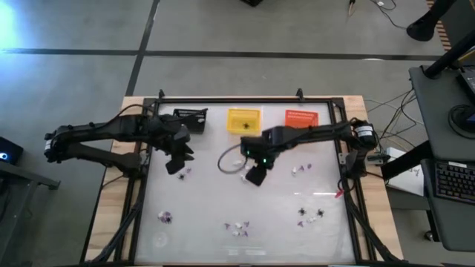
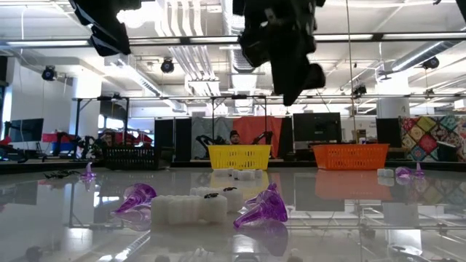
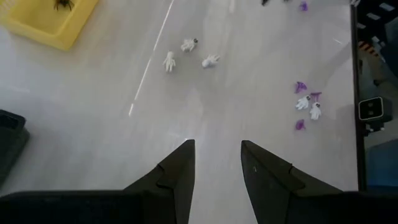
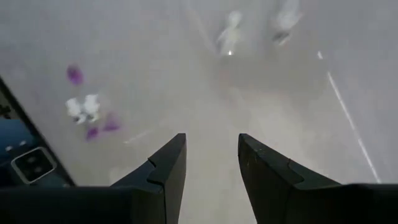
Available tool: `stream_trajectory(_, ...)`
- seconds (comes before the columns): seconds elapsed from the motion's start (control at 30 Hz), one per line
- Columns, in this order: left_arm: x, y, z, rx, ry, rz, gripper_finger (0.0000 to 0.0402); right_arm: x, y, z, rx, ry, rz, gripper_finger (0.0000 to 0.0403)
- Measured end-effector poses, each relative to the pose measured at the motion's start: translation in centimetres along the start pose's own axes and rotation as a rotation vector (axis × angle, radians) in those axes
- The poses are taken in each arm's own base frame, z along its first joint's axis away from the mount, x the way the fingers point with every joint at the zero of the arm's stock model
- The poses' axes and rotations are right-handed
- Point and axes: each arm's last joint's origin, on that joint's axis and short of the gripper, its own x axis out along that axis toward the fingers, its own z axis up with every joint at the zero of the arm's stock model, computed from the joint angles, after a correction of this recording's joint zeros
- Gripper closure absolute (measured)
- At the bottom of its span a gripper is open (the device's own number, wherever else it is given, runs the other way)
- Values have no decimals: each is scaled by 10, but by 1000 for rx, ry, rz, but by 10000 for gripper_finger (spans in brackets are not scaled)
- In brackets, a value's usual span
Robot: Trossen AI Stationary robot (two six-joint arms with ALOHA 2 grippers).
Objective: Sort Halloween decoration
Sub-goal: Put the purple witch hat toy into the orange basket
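Both dark two-finger grippers hang above the pale table (image 1: 193, 222), each with its jaws spread and nothing between them.

The left gripper (image 1: 177, 165) is at about nine o'clock from the table's centre, just off the black slatted plastic basket (image 1: 190, 119). In its wrist view the left gripper (image 3: 217, 163) looks down on bare tabletop, with three small white trinkets (image 3: 188, 53) further out and the yellow slatted plastic basket (image 3: 46, 22) holding one black spider-like trinket (image 3: 62, 4).

The right gripper (image 1: 254, 176) sits near the table's centre, at about six o'clock from the yellow basket (image 1: 243, 120). Its own view shows the right gripper (image 4: 211, 163) over empty surface, a cluster of white and purple trinkets (image 4: 87, 112) off to one side and two white pieces (image 4: 231, 28) beyond.

The orange slatted plastic basket (image 1: 301, 117) stands at about one o'clock on the table.

The Halloween decoration lies scattered: a mixed purple and white group (image 1: 239, 227) at six o'clock, black spider shapes (image 1: 312, 216) at about four o'clock, white bits (image 1: 300, 169) at three o'clock, and a purple piece (image 1: 165, 217) at seven o'clock. In the low view a translucent purple pointed trinket (image 2: 262, 207) leans against a white knobbly piece (image 2: 186, 209).
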Motion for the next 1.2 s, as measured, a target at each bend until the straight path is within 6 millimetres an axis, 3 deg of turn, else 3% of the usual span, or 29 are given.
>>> stream_trajectory(0.3,-23,-2,-8,99,-88,-16,288,22,60,-36,-23,-56,63,272)
stream_trajectory(0.5,-29,-3,-10,115,-113,-20,288,28,82,-50,-79,-151,52,273)
stream_trajectory(0.73,-32,-3,-12,120,-122,-21,288,52,94,-48,-34,-203,87,273)
stream_trajectory(0.93,-33,-2,-17,113,-83,-14,288,86,94,-47,170,-154,60,271)
stream_trajectory(1.2,-35,-1,-19,111,-76,-12,288,111,98,-58,349,-108,27,268)
